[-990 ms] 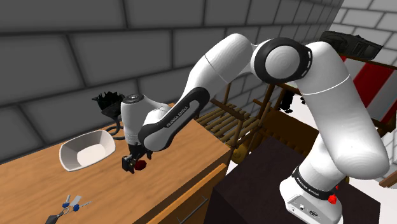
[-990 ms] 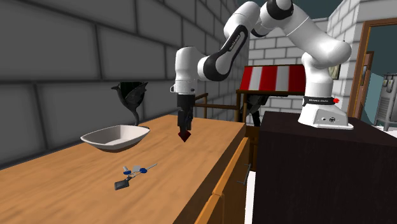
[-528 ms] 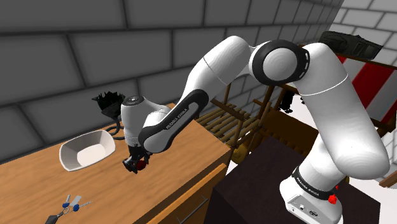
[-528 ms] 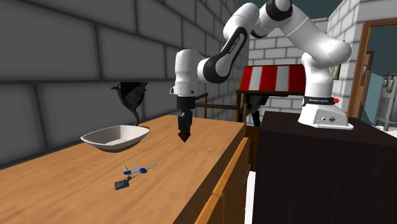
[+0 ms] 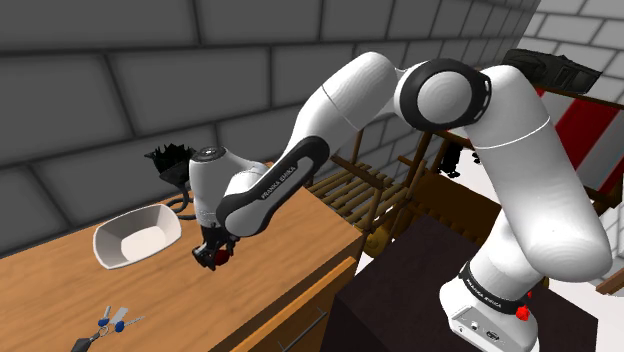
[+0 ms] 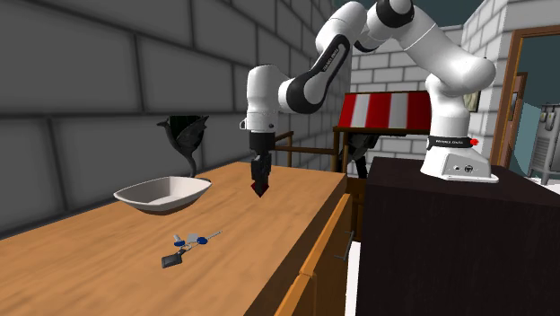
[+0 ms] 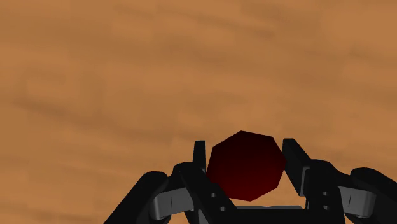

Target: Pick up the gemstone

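A dark red faceted gemstone (image 7: 247,165) sits clasped between my two black fingers, above the wooden countertop (image 7: 159,70). In the shoulder view my gripper (image 5: 214,257) hangs a little above the counter with the red gemstone (image 5: 221,255) at its tip. In the second exterior view the gripper (image 6: 259,190) points straight down, clear of the counter surface, to the right of the white bowl.
A white bowl (image 5: 135,236) stands on the counter near the wall, with a dark plant-like object (image 6: 186,135) behind it. A bunch of keys (image 6: 187,244) lies toward the counter's front. The counter edge (image 6: 319,233) drops off beside the dark stand (image 6: 440,233).
The fingers have shut on the gemstone, and the gripper has risen slightly off the counter with it.
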Tool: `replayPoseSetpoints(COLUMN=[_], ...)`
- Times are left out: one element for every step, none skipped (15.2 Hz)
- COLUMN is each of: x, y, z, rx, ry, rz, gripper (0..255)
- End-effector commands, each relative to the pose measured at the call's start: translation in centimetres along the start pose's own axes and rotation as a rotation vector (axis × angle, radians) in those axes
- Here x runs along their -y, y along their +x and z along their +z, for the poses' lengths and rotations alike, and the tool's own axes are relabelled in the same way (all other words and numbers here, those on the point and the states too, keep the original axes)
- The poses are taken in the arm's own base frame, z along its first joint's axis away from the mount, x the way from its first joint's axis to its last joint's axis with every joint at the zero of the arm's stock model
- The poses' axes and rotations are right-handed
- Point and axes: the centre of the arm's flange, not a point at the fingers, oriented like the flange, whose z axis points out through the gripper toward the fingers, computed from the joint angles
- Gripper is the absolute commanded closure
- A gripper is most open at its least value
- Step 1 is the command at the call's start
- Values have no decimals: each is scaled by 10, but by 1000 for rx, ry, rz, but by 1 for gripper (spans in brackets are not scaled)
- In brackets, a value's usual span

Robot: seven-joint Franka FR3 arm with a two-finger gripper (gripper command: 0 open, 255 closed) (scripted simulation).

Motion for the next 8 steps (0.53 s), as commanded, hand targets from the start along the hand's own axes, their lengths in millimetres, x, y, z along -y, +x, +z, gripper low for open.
replayPoseSetpoints(x=[0, 1, 1, 1, 2, 2, 2, 2], y=[0, 0, 0, 0, 0, 0, 0, 0], z=[-10, -16, -21, -26, -31, -37, -42, -47], rx=[0, 0, 0, 0, 0, 0, 0, 0], ry=[0, 0, 0, 0, 0, 0, 0, 0], rz=[0, 0, 0, 0, 0, 0, 0, 0], gripper=[255, 255, 255, 255, 255, 255, 255, 255])
